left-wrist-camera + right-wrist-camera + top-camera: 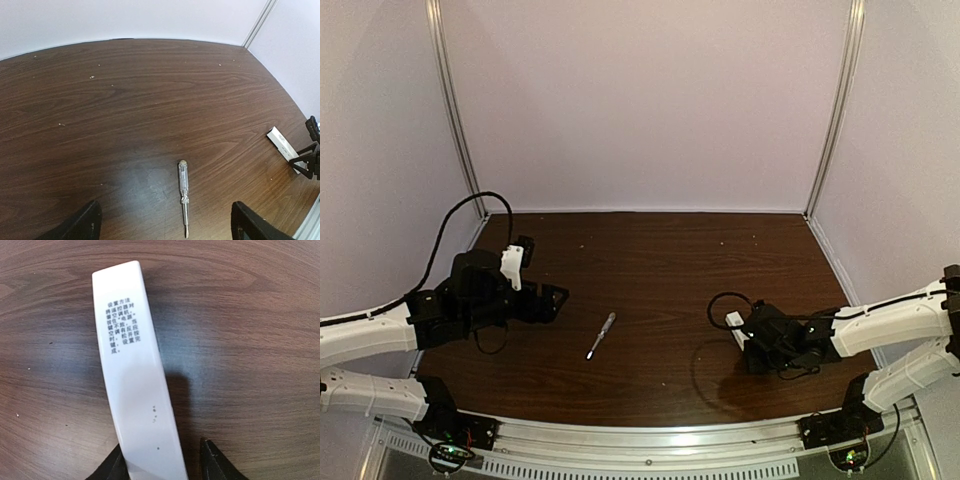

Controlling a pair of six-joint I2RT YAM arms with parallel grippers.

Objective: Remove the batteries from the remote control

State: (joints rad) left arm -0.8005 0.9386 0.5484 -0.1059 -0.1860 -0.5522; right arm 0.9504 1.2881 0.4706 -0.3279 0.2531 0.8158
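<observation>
The remote control (132,370) is a slim white bar with black printed text on its upper face; no dark recess shows. It lies between the fingers of my right gripper (165,465). The left finger touches it, and a strip of table shows before the right finger (215,462), so the jaws stand open around it. In the top view its white end (735,320) sticks out left of the right gripper (750,335). It also shows in the left wrist view (280,142). My left gripper (552,300) is wide open and empty (165,220). No batteries are visible.
A small clear-handled screwdriver (601,335) lies mid-table between the arms, just ahead of the left fingers (183,192). Dark wood table (660,260) with white walls behind and at both sides. A black cable loops near the right gripper (720,300).
</observation>
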